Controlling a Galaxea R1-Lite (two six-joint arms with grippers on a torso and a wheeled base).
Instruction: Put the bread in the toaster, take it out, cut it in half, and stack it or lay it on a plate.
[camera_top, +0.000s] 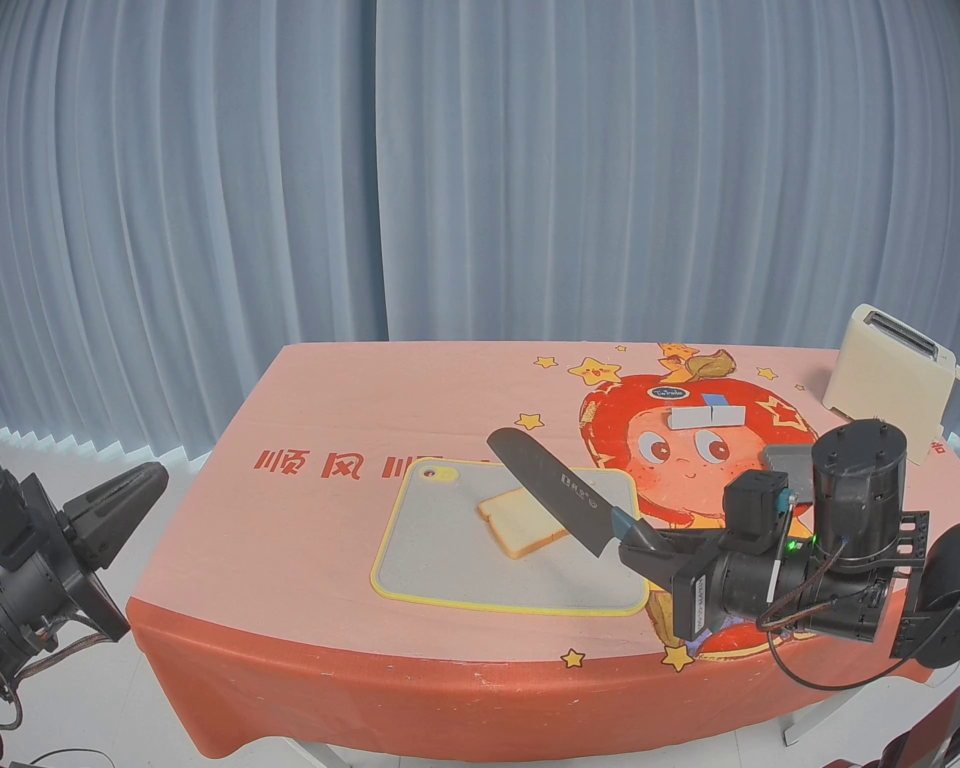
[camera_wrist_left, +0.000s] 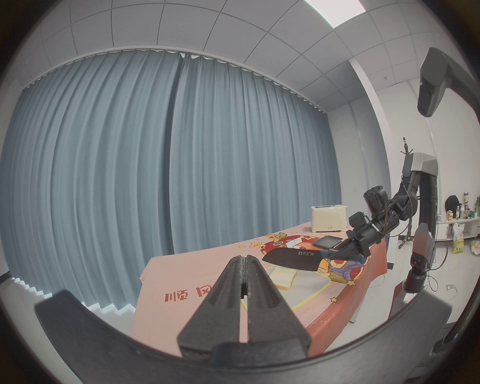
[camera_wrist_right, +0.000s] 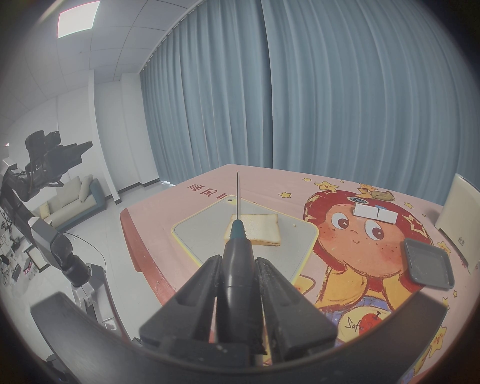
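A slice of bread (camera_top: 520, 524) (camera_wrist_right: 253, 229) lies flat on the grey, yellow-rimmed cutting board (camera_top: 430, 540) (camera_wrist_right: 200, 232). My right gripper (camera_top: 640, 545) (camera_wrist_right: 239, 272) is shut on the handle of a black knife (camera_top: 555, 488) (camera_wrist_right: 237, 197), whose blade hangs in the air above the bread, edge down. The cream toaster (camera_top: 890, 380) (camera_wrist_right: 462, 220) stands at the table's far right, its slots empty. A dark square plate (camera_top: 790, 460) (camera_wrist_right: 429, 256) lies in front of the toaster. My left gripper (camera_top: 150, 480) (camera_wrist_left: 243, 295) is shut, off the table's left side.
The table wears a pink cloth (camera_top: 330, 420) with a cartoon print. A small white and blue block (camera_top: 708, 414) (camera_wrist_right: 376, 212) lies on the print, beyond the board. Blue curtains hang behind the table.
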